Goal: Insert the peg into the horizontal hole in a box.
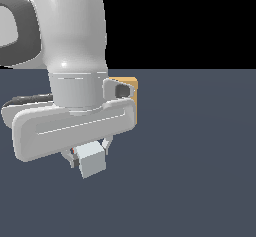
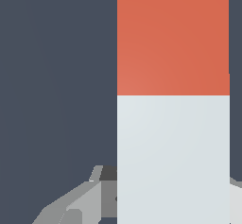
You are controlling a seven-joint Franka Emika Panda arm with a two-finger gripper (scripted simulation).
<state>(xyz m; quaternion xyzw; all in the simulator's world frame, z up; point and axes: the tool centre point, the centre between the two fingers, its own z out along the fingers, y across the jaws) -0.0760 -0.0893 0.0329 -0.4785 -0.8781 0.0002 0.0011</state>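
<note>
The peg (image 1: 92, 162) shows only its pale grey-white end under the hand in the exterior view. In the wrist view the peg (image 2: 173, 100) fills much of the picture, one half red-orange and the other white. My gripper (image 1: 89, 152) is shut on the peg, with a finger on each side of its white half. One grey finger (image 2: 90, 197) shows beside the peg in the wrist view. The tan-orange box (image 1: 131, 87) stands behind the arm, mostly covered by it. The hole is hidden.
The white arm body (image 1: 75, 56) fills the exterior view's left and blocks most of the box. The dark grey-blue floor (image 1: 200, 156) stretches across the exterior view's right and front.
</note>
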